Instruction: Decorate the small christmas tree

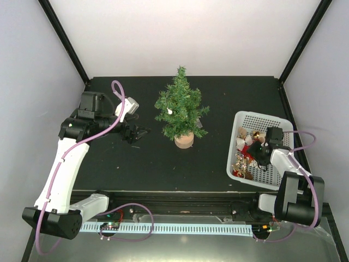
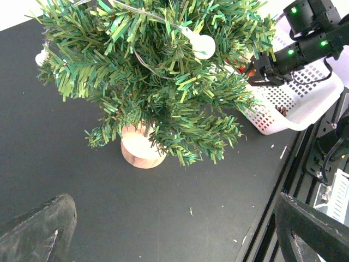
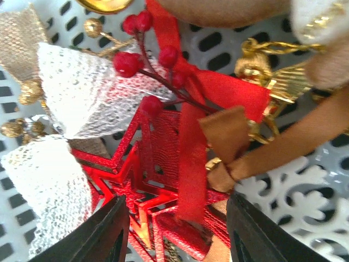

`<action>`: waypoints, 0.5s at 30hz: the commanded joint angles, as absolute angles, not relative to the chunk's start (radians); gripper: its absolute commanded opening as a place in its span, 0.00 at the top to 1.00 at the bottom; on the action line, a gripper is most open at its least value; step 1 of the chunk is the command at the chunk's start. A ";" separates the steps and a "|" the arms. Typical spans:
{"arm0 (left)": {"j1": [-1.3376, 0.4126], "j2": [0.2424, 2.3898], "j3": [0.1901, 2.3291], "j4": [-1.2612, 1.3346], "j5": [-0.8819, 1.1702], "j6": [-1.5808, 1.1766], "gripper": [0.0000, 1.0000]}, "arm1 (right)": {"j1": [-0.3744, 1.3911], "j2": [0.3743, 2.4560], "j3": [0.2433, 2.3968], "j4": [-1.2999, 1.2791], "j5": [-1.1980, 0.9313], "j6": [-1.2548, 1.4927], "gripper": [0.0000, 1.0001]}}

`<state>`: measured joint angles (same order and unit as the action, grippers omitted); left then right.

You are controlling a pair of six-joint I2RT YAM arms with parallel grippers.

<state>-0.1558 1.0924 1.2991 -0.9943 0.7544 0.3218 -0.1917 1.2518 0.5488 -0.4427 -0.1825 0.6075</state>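
Top view: the small christmas tree (image 1: 180, 112) was set upright at the centre of the table (image 1: 109, 164). At its 9 o'clock the left gripper (image 1: 137, 133) was held fully spread and empty. At its 4 o'clock, inside the white basket (image 1: 272, 117), the right gripper (image 3: 174, 229) was spread astride a red star (image 3: 158, 164) tangled with ribbon (image 3: 192, 158) and berries (image 3: 136, 54). Neighbouring ornaments could be dragged out together if a snagged piece were pinched.

Black table (image 1: 136, 169) — small christmas tree (image 1: 180, 112), white basket (image 1: 260, 114).
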 commanded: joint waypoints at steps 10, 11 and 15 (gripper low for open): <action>-0.146 1.082 1.291 -0.970 0.742 0.324 0.01 | -0.198 1.129 0.500 -0.289 -0.324 0.649 0.51; -0.146 1.084 1.292 -0.969 0.742 0.324 0.01 | -0.199 1.111 0.500 -0.289 -0.323 0.650 0.52; -0.146 1.089 1.292 -0.969 0.742 0.321 0.01 | -0.201 1.048 0.490 -0.280 -0.319 0.652 0.52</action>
